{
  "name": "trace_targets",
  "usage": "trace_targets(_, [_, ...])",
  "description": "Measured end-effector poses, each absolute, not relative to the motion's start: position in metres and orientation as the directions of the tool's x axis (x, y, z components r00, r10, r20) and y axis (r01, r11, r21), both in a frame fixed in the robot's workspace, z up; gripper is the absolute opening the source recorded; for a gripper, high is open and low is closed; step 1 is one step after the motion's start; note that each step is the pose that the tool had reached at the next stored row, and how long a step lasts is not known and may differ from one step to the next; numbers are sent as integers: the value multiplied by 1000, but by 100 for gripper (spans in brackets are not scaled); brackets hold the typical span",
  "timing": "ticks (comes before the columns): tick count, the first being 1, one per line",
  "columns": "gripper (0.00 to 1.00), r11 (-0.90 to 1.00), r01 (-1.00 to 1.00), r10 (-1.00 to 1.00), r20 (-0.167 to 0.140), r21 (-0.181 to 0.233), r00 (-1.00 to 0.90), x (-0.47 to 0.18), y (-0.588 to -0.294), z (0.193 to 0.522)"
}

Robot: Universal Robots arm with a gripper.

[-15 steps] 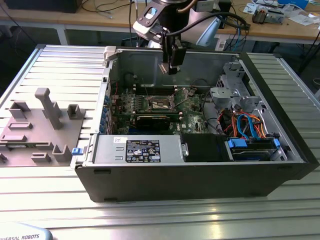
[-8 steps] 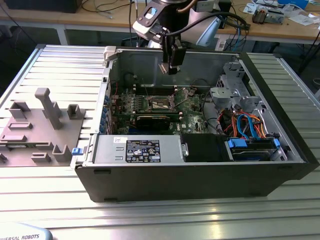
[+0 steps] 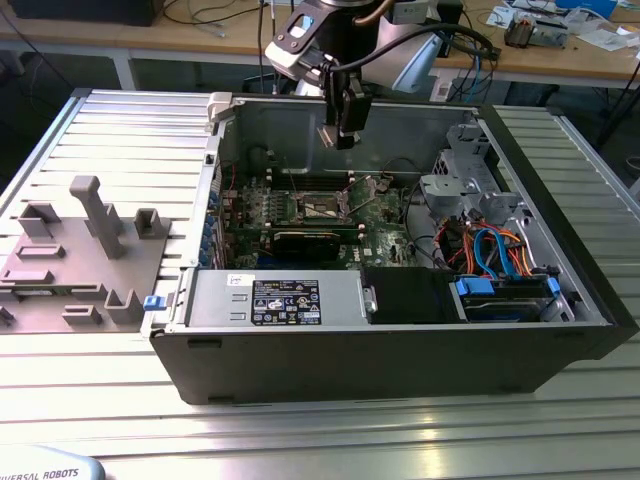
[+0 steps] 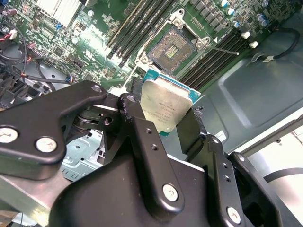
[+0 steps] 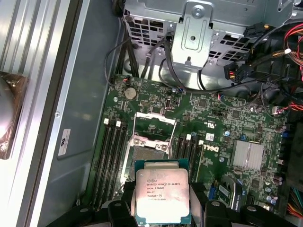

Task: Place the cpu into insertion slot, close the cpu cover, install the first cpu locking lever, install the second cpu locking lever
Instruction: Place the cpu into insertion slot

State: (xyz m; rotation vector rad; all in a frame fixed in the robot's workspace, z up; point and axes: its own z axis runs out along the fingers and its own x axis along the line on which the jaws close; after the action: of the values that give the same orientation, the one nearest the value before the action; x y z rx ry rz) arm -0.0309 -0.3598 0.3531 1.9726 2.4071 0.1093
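Tucked behind the fingers (image 5: 119,213) in the first wrist view: both near corners of the cpu (image 5: 162,196). Cropped by the frame edge there: the rest of the gripper. Hidden behind the cpu: near part of the slot (image 5: 147,153).

Covered by the gripper (image 4: 162,111) in the second wrist view: the held end of the cpu and much of the board (image 4: 71,42).

Too small to tell in the exterior view: the cpu between the fingers, the inside of the slot. Cropped at that view's upper edge: the arm (image 3: 340,25). Cropped at the exterior view's left edge: the grey fixture plate (image 3: 60,270).
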Motion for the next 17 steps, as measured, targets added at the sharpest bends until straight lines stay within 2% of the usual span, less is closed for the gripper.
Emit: trace_targets(17, [54,178,981,983,23,72,-181,-31,-360,353])
